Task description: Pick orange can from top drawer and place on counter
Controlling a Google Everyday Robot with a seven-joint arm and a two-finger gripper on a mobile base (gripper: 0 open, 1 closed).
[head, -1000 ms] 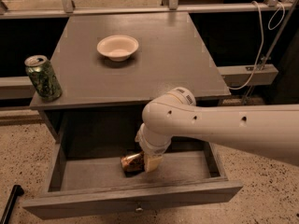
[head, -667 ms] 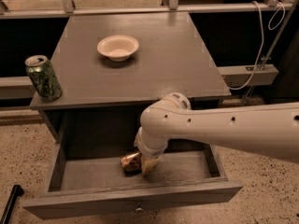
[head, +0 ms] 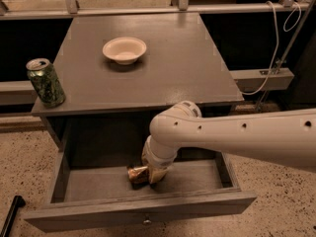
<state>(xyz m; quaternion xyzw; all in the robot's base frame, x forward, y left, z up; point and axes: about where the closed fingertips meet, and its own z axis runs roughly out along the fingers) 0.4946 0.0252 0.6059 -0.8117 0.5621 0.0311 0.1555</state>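
Inside the top drawer (head: pixel 94 182), near its front, we saw the claw (head: pixel 154 175) down against the orange can (head: pixel 136 173); whether it was clamped, we couldn't tell.

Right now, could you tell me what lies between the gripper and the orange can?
Nothing: in the camera view the gripper is down in the top drawer, right against the orange can.
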